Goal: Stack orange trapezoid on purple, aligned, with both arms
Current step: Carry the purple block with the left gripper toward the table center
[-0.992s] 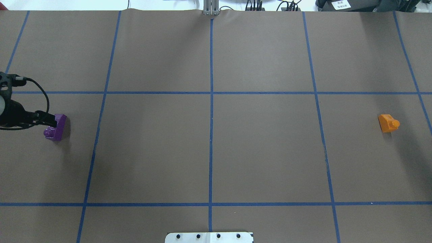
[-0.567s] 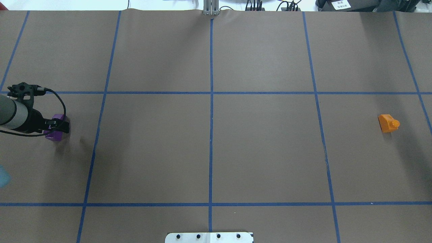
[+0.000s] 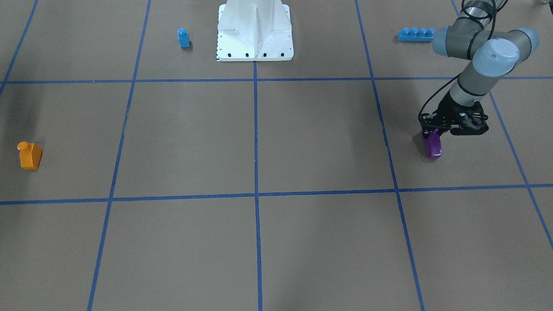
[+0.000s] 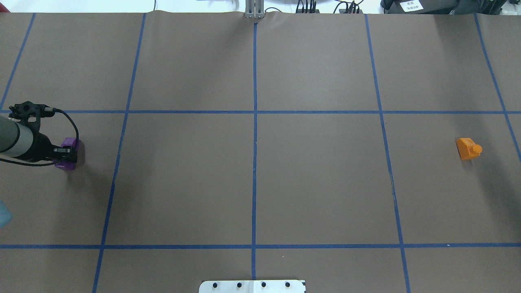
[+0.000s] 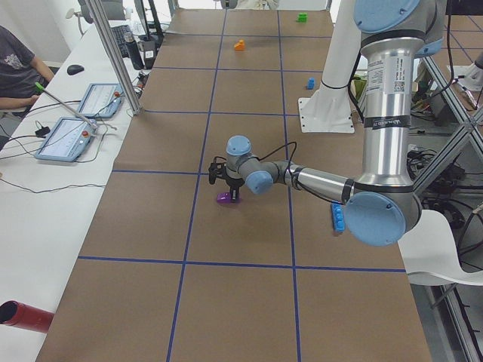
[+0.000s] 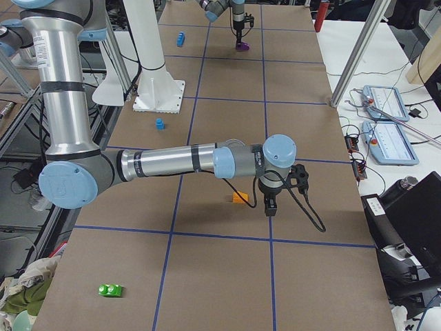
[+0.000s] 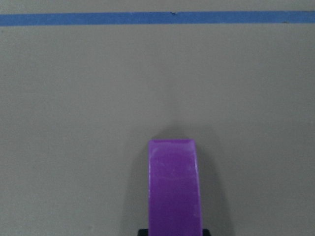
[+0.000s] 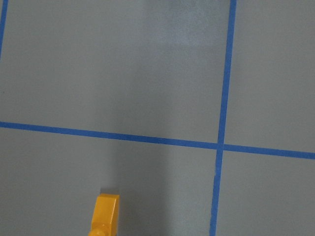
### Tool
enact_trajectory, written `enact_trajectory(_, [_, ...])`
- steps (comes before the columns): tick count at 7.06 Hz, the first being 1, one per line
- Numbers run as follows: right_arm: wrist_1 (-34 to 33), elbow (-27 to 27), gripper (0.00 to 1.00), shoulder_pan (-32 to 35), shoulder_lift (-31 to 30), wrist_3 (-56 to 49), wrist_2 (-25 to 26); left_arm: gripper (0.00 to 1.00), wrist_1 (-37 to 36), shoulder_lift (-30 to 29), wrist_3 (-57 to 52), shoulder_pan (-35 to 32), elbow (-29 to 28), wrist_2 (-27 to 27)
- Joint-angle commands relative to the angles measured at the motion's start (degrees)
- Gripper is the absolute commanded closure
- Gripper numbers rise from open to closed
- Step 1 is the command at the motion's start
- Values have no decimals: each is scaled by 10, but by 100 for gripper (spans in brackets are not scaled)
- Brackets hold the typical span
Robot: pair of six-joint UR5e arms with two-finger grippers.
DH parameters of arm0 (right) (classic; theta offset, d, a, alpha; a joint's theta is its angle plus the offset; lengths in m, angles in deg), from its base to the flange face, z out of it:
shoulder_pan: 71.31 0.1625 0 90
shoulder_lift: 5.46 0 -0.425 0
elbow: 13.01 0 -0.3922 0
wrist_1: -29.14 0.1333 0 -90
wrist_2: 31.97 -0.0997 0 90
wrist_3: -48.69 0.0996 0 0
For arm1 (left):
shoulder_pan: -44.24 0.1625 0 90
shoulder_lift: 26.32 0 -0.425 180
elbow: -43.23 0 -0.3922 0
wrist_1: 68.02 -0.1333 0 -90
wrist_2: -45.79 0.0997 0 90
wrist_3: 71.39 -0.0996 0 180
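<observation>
Front-facing view: left hand (image 3: 432,134) down around purple (image 3: 432,149) on the counter (image 3: 259,242), clamped on it. Right hand (image 6: 270,209) hanging just beside orange (image 3: 30,156), well apart from purple; state unclear. Could squirt purple out sideways if squeezing on that sloped face.

A robotics lab: tape-gridded work table (image 4: 317,183), two teach pendants (image 5: 64,141), a seated operator (image 5: 16,64).

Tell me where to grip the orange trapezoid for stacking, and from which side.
Grip the orange trapezoid across its two flat, parallel side faces, below the stud, coming down from above. It seems to stand upright with the stud on top. A grip on the sloped face would likely slip, and the underside must stay free to seat on the purple block.
</observation>
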Motion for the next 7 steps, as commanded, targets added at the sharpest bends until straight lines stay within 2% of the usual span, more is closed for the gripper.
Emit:
enact_trajectory(1, [2,-12,0,0,3,0,0,100,-7,-4,-25,9,61,-1])
enact_trajectory(2, [2,-17,0,0,3,-1,-1,100,-35,-38,-49,15,73,1])
enact_trajectory(4, [2,-27,0,0,3,-1,-1,100,-172,-205,-59,48,69,16])
enact_trajectory(5, [2,-36,0,0,3,-1,-1,100,-229,-289,-102,72,54,51])
enact_trajectory(6, [3,-43,0,0,2,-2,-2,100,-261,-363,-134,90,14,70])
enact_trajectory(7, [3,-48,0,0,2,-1,-2,100,-260,-438,-138,105,-52,83])
